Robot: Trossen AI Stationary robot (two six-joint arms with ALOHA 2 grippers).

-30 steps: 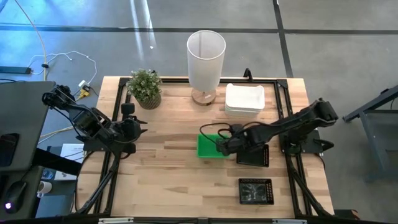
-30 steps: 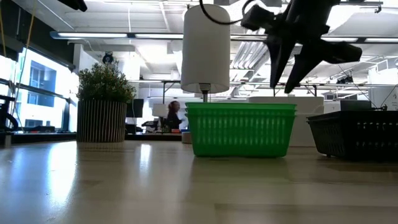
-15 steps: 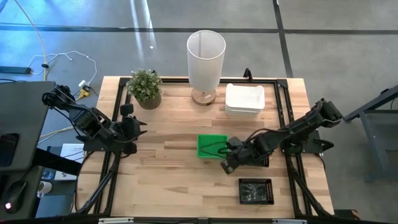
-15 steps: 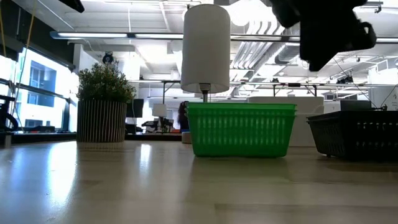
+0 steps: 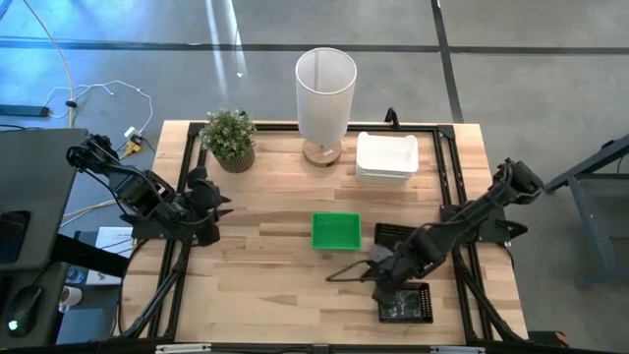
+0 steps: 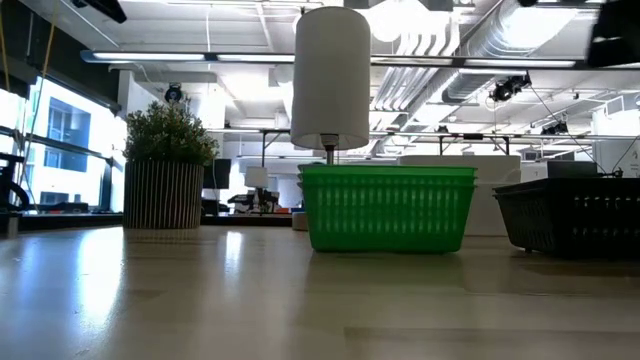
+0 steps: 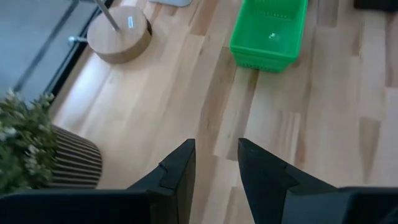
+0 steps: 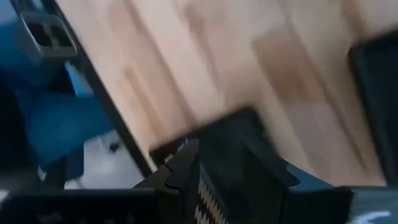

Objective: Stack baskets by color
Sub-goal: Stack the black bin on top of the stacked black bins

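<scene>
The left gripper [image 5: 218, 205] waited by the table's left edge, its fingers a little apart and holding nothing. The green baskets [image 5: 335, 231] sat mid-table, the white baskets [image 5: 386, 156] behind. The right gripper [image 5: 339, 274], jaws part open, hung beside the front black basket [image 5: 405, 303].

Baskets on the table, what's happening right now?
The right gripper hangs over the front of the table beside a black basket, holding nothing visible. A second black basket, the green baskets and the white baskets sit untouched. The left gripper waits at the left edge.
</scene>
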